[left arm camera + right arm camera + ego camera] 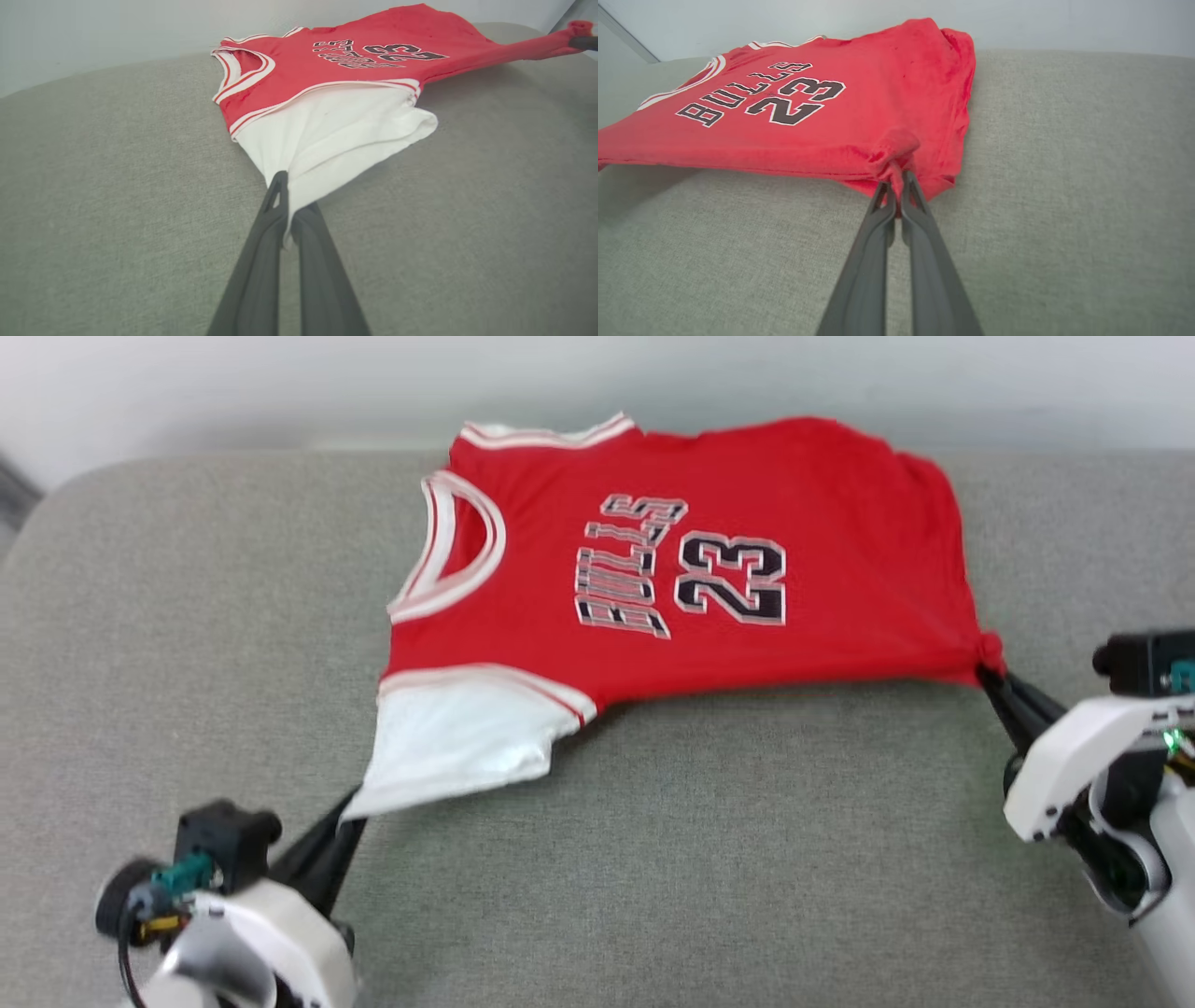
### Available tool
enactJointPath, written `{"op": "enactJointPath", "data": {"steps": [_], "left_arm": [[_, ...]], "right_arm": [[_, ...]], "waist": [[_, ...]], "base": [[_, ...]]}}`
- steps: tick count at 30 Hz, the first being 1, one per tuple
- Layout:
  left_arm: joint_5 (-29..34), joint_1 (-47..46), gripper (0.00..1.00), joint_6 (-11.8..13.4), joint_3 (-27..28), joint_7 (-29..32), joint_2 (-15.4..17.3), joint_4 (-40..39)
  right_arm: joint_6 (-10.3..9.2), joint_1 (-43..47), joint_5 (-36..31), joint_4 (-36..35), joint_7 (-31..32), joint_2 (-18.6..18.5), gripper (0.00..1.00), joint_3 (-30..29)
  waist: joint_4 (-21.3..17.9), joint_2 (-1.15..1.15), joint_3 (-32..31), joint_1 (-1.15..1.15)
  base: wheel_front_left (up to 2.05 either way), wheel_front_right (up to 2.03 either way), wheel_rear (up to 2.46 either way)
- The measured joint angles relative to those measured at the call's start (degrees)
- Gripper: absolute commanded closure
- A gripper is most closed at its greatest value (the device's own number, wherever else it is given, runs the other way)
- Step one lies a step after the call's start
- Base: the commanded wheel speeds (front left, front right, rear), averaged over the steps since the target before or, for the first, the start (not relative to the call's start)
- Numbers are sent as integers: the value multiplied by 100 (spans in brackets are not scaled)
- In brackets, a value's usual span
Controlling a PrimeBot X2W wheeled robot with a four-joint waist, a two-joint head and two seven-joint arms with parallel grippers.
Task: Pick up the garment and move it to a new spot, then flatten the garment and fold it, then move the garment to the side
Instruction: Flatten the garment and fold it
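Bare grey cushion (pixel 709 859) lies open around the garment (pixel 822 616); the pale wall (pixel 280 383) closes the far side.

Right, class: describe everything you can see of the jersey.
The jersey is red soft knit with a white sleeve, striped trim and black "BULLS 23" face up. It lies stretched on the grey cushion, neck to the robot's left. The left gripper pinches the sleeve; the right gripper pinches a bunched red hem corner.

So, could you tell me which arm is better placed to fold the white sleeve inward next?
Likely the left: the left gripper is shut on the tip of the white sleeve, while the right gripper pinches the red hem corner of the garment, away from that sleeve.
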Motion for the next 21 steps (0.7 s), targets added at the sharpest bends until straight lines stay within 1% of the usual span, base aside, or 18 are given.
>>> {"op": "enactJointPath", "data": {"steps": [8,13,17,21], "left_arm": [[-454,1169,100,263,-87,584,519,-953],[-646,1716,100,449,-63,751,786,-1393],[-851,2082,100,514,-78,851,907,-1682],[-1002,2388,100,517,-151,1031,1080,-1863]], "right_arm": [[0,875,392,-468,199,-210,100,14],[0,1527,615,-851,356,-328,100,-108],[-1,2115,772,-1288,561,-407,100,-216],[-1,2720,827,-1699,820,-505,100,-411]], "waist": [[13,0,-476,1],[20,0,-750,1],[-6,0,-909,1],[-52,0,-982,1]], "base": [[0,0,0],[0,0,0],[0,0,0],[0,0,0]]}}
